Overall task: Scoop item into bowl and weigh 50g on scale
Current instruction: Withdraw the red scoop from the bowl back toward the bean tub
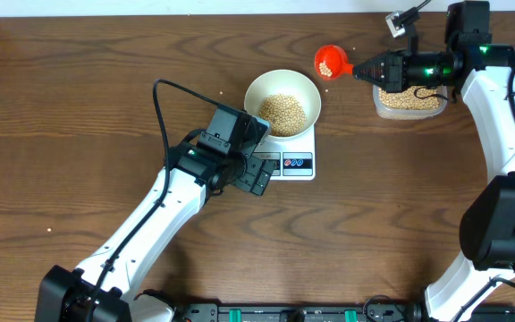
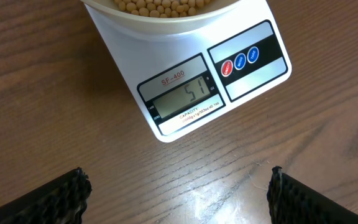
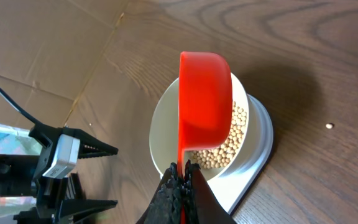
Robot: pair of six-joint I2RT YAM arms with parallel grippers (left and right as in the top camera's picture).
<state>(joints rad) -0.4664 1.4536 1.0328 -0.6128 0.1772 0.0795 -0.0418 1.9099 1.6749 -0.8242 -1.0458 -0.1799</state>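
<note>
The white bowl (image 1: pixel 254 89) stands on the white scale (image 1: pixel 295 164) and holds a heap of tan beans (image 1: pixel 282 111). In the left wrist view the scale's display (image 2: pixel 182 96) reads 51, with the bowl (image 2: pixel 166 17) at the top edge. My right gripper (image 1: pixel 358 70) is shut on the handle of a red scoop (image 1: pixel 331 61), held in the air to the right of and behind the bowl, with a few beans in it. The right wrist view shows the scoop (image 3: pixel 204 106) in front of the bowl (image 3: pixel 159 124). My left gripper (image 2: pixel 179 193) is open and empty just in front of the scale.
A clear plastic tub (image 1: pixel 408 100) with beans sits at the back right, under my right arm. A single stray bean (image 3: pixel 329 126) lies on the wooden table right of the scale. The left arm's black cable (image 1: pixel 161 116) loops over the table left of the bowl.
</note>
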